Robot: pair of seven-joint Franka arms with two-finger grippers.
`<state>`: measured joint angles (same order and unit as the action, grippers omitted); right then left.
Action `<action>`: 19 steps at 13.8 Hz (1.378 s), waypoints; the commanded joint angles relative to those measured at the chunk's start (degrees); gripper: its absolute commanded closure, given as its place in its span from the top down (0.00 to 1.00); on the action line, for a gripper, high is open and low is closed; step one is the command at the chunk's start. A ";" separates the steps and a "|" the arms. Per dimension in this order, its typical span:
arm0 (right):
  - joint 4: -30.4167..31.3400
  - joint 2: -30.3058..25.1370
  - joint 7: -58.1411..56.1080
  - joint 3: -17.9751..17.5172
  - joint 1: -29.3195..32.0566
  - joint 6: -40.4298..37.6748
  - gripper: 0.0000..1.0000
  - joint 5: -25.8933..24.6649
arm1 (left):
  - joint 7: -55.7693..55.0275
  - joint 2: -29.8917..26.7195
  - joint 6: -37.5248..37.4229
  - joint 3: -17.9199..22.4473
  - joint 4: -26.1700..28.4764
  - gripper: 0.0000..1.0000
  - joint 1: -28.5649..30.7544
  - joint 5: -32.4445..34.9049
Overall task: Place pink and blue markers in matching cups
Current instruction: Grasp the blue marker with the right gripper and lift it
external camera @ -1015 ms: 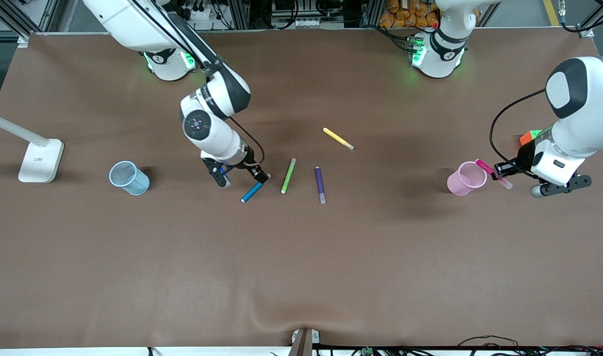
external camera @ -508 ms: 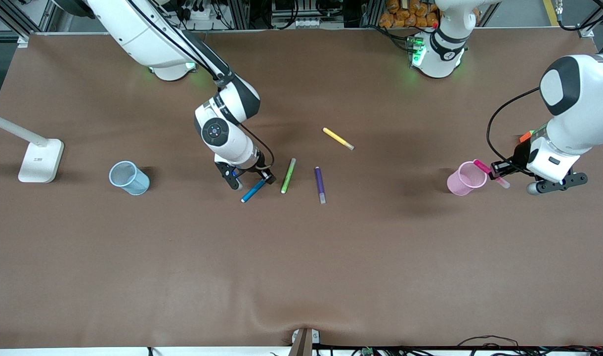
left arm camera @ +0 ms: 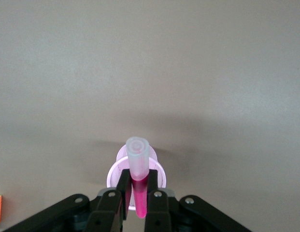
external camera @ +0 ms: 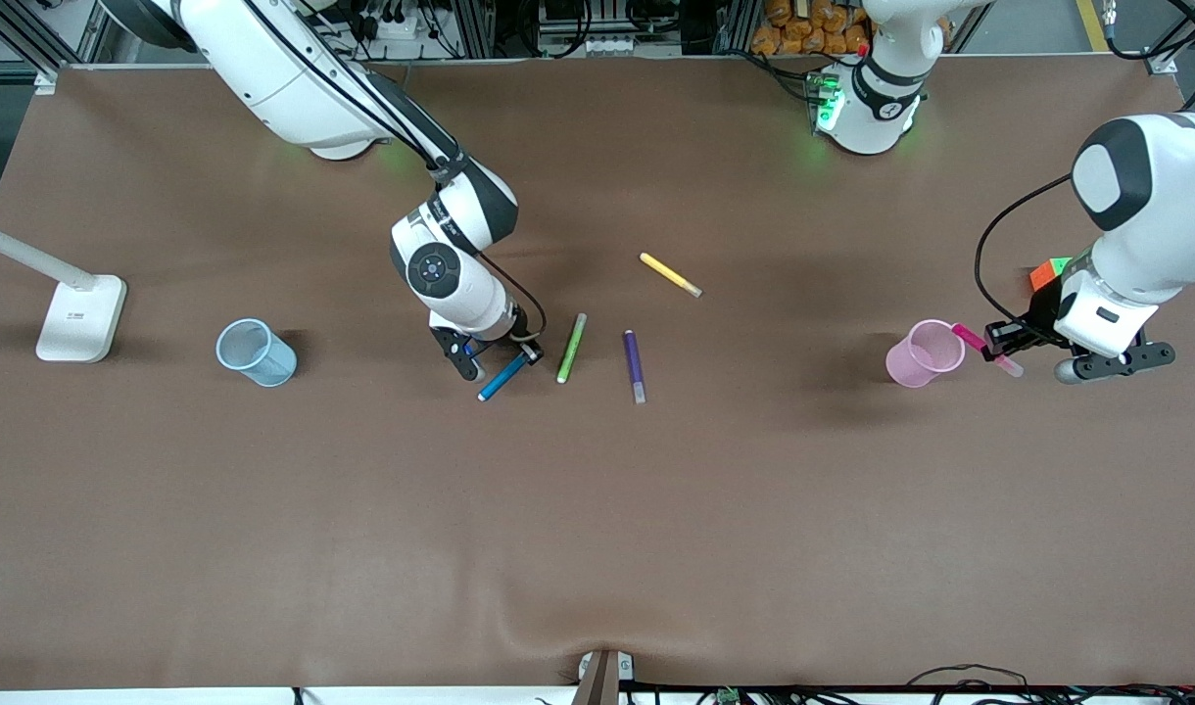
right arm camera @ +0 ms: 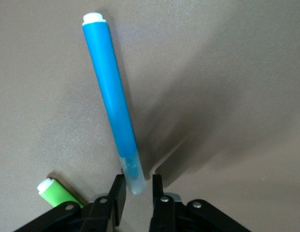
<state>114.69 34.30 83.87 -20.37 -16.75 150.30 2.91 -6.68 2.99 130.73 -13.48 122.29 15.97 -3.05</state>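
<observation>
Over the last second the right gripper (external camera: 502, 358) has come down from above the table to straddle the blue marker's pale end, its fingers (right arm camera: 118, 197) now on either side of that end. The left gripper (external camera: 997, 345), clamping the pink marker (external camera: 972, 339), first edged toward the pink cup (external camera: 924, 353), then drew back slightly toward the left arm's end of the table.

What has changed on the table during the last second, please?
The right pincer came down over the blue marker and now straddles its pale end. The left pincer, gripping the pink marker, barely shifted beside the pink cup. Cups and other markers stayed.
</observation>
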 commanded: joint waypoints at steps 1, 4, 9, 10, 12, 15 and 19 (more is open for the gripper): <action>-1.31 0.94 1.47 0.59 -0.56 0.09 0.29 -1.51 | 0.18 -2.73 2.34 -0.41 3.22 0.00 0.37 0.94; -1.48 0.94 1.39 1.12 -0.56 0.00 0.03 -3.00 | 0.26 -3.17 7.50 -0.41 6.46 0.00 0.37 0.94; -2.45 -0.46 1.39 1.21 -0.30 -2.89 0.00 -2.91 | 1.06 -3.43 10.86 -0.41 8.49 0.00 0.46 0.94; -3.84 -1.86 1.30 1.21 0.05 -6.99 0.00 -2.91 | 0.97 -3.43 10.95 -0.41 8.67 0.00 0.55 0.85; -10.06 -2.57 1.30 1.21 0.40 -20.15 0.00 -2.83 | 0.97 -3.43 14.01 -0.41 10.24 0.00 0.46 0.85; -15.98 -3.62 0.33 1.04 2.50 -30.92 0.00 -2.30 | 0.97 -3.35 17.97 -0.41 12.96 0.00 0.55 0.85; -17.30 -7.84 -9.30 1.30 7.42 -41.80 0.00 2.86 | 0.97 -2.99 19.56 -0.50 15.34 0.00 1.16 0.76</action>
<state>97.82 28.80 79.94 -18.81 -12.22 113.60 2.21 -6.16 1.92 148.87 -13.57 135.13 16.03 -3.04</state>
